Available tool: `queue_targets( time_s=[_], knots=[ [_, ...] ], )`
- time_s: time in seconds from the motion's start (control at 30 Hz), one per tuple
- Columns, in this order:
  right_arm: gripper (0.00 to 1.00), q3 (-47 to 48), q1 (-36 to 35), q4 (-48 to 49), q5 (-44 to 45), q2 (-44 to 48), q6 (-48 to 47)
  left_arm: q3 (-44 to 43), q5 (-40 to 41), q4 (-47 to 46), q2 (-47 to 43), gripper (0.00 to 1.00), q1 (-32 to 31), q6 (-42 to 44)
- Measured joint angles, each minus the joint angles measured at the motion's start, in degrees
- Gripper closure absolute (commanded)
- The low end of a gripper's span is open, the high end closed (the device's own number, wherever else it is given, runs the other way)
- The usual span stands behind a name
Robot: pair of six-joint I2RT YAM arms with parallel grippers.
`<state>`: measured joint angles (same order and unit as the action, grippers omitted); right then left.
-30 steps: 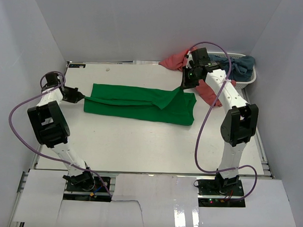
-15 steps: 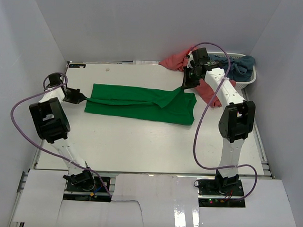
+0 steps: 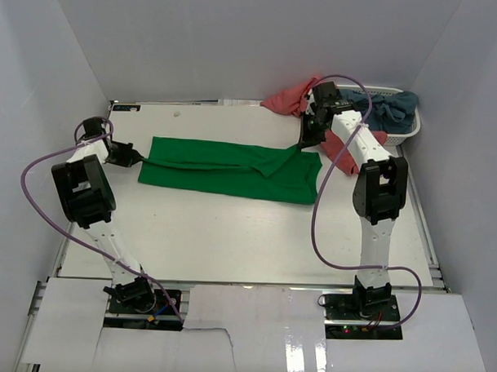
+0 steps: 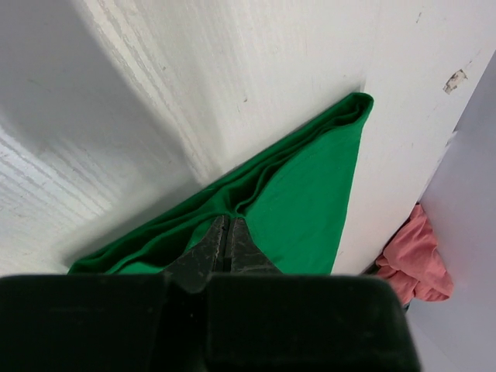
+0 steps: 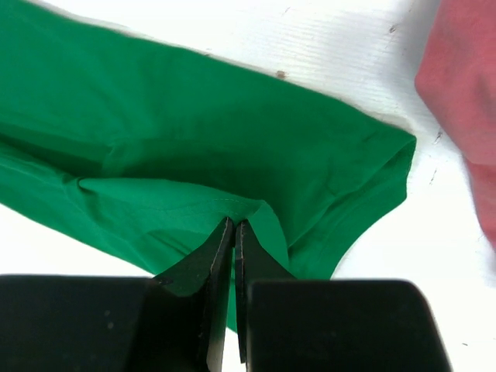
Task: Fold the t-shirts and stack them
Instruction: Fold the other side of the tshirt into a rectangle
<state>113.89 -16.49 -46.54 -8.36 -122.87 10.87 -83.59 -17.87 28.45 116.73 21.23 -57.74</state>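
Observation:
A bright green t-shirt (image 3: pixel 229 167) lies folded into a long band across the table, stretched between both arms. My left gripper (image 3: pixel 140 158) is shut on its left end; in the left wrist view the gripper (image 4: pixel 227 222) pinches a gathered green edge (image 4: pixel 310 194). My right gripper (image 3: pixel 302 145) is shut on the shirt's upper right corner, and the right wrist view shows the gripper (image 5: pixel 234 225) clamped on a hemmed fold of green cloth (image 5: pixel 194 147). A salmon-pink t-shirt (image 3: pixel 286 98) hangs out of the basket behind the right arm. A grey-blue t-shirt (image 3: pixel 394 108) sits in the basket.
The white slatted basket (image 3: pixel 403 134) stands at the back right corner. Pink cloth (image 3: pixel 344 152) trails from it onto the table (image 3: pixel 230 234) beside the right arm. White walls close in on the left, back and right.
Both arms have moved down slightly, with the green shirt still in the same place. The shirt stays stretched flat and both grips are unchanged.

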Motion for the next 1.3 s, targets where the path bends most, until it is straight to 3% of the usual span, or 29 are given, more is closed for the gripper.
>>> queue_targets(
  time_s=[0.7,0.73,0.8,0.9,1.3],
  knots=[
    [0.86,4.5,1.1,4.6,0.5,-10.6,2.3,-2.0,0.1,-0.3,3.7,1.00,-0.6,-0.6],
    [0.84,4.5,1.1,4.8,0.5,-10.7,2.4,-2.0,0.1,-0.3,3.8,1.00,-0.6,-0.7],
    [0.68,4.5,1.1,4.8,0.5,-10.9,2.8,-2.1,0.0,-0.4,3.9,0.99,-0.6,-0.9],
    [0.61,4.5,1.1,5.1,0.7,-11.0,3.0,-2.4,-0.2,-0.5,4.0,0.94,-0.6,-1.3],
    [0.56,2.9,1.1,7.4,1.4,-9.7,3.1,-6.6,-5.6,-2.7,4.0,0.80,-0.6,-5.3]
  ],
)
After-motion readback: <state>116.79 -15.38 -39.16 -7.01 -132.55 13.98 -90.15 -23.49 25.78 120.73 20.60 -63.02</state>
